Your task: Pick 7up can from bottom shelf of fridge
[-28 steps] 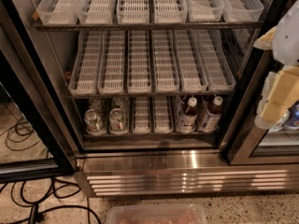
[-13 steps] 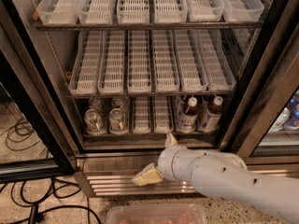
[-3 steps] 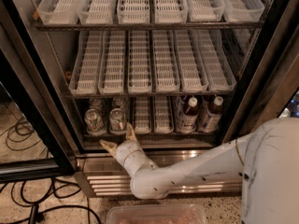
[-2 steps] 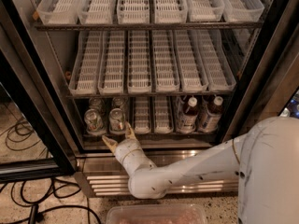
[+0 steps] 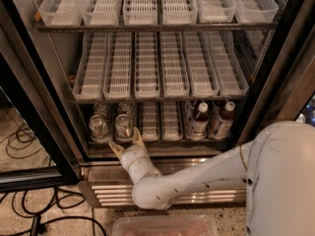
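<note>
The fridge (image 5: 275, 58) stands open with tiers of white lanes. On the bottom shelf (image 5: 157, 139) two 7up cans stand at the front left: one (image 5: 99, 128) at far left, the other (image 5: 123, 127) beside it, with more cans behind. My gripper (image 5: 126, 141) is at the shelf's front edge, just below the second can. Its two fingers are spread apart and nothing is between them. The white arm runs from the lower right across the base grille.
Two brown bottles with white caps (image 5: 199, 121) (image 5: 222, 120) stand on the right of the bottom shelf. The steel base grille (image 5: 108, 191) is below. Black cables (image 5: 29, 215) lie on the floor at left. A clear tray (image 5: 165, 226) sits at the bottom.
The gripper has moved down and left toward the second can on the bottom shelf. The cans and bottles have not moved.
</note>
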Controlling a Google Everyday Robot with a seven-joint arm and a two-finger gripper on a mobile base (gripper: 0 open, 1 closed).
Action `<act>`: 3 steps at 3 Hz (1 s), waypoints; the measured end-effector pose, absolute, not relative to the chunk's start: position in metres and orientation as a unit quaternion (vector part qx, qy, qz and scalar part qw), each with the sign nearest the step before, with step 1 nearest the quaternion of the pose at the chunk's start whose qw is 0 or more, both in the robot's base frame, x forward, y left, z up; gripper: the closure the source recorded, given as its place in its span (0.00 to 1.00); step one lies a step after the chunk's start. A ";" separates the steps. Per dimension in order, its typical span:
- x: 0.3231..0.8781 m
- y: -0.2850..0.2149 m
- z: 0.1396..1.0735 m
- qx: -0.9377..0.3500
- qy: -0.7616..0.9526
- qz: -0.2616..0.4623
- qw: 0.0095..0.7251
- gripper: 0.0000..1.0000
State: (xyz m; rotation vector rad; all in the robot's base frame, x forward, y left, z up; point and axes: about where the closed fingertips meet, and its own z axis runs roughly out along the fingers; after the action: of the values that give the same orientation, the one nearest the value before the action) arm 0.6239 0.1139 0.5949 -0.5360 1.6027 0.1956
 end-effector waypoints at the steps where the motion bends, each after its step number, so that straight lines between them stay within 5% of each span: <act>1: 0.630 0.109 0.597 -0.225 0.707 0.071 0.666 0.35; 3: 0.648 0.104 0.610 -0.204 0.697 0.060 0.685 0.35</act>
State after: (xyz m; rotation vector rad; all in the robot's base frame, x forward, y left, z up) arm 0.6483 0.1041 0.6097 -0.4567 1.5628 0.1342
